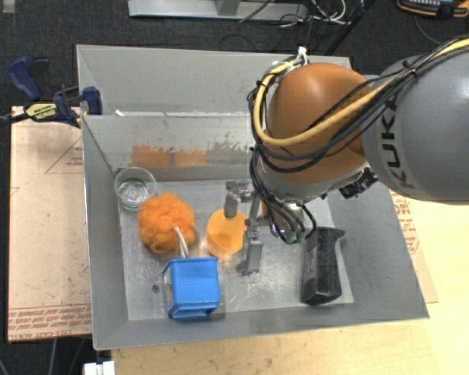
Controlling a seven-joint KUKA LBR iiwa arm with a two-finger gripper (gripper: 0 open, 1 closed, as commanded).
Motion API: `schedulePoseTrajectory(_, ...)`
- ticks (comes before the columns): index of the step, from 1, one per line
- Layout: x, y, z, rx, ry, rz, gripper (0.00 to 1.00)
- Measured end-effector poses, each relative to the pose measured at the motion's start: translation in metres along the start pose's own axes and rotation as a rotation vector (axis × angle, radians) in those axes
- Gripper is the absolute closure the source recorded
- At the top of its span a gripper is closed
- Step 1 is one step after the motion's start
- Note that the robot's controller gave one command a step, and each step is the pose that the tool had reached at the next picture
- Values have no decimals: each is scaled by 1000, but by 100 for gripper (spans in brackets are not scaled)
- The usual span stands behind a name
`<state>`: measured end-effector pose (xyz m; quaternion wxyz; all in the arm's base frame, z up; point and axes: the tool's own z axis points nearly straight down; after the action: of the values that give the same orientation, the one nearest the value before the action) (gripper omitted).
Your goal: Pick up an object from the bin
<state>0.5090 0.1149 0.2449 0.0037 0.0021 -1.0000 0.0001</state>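
Grey metal bin (103,233), contents listed from the left. Item one: a small clear cup (134,187), set upright in the far left corner of the floor, well away from the claw and judged not to be concerned. Item two: an orange mesh pouf (165,223), lying just beside the cup, its white cord trailed toward the near side; being soft and loose, it is judged likely to sag under a pinch. Item three: a blue box-shaped piece (194,287), placed near the front wall just below the pouf, the cord's end close to or touching its top edge. Item four, taken to be the thing of the task: a small pale-orange rounded object (223,235), resting on the bin floor near the middle, just right of the pouf. The claw (241,236) is lowered over it with the jaws spread wide, one finger (233,201) stood on the far side and the other on the near side, so that the object is bracketed and could be caught when the jaws are drawn in; whether either finger touches it cannot be told, and no grip is recorded. Item five: a black oblong block (322,266), laid lengthwise toward the right wall, apart from the claw and clear of its reach downward.
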Motion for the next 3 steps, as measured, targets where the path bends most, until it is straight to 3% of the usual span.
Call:
schedulePoseTrajectory(1, -2, -1, -4, -1, -8, 3, 0)
schedulePoseTrajectory(2, 1, 8, 29, -1, -10, -110, 0)
schedulePoseTrajectory(3, 19, 27, 68, 0, -9, -460, 0)
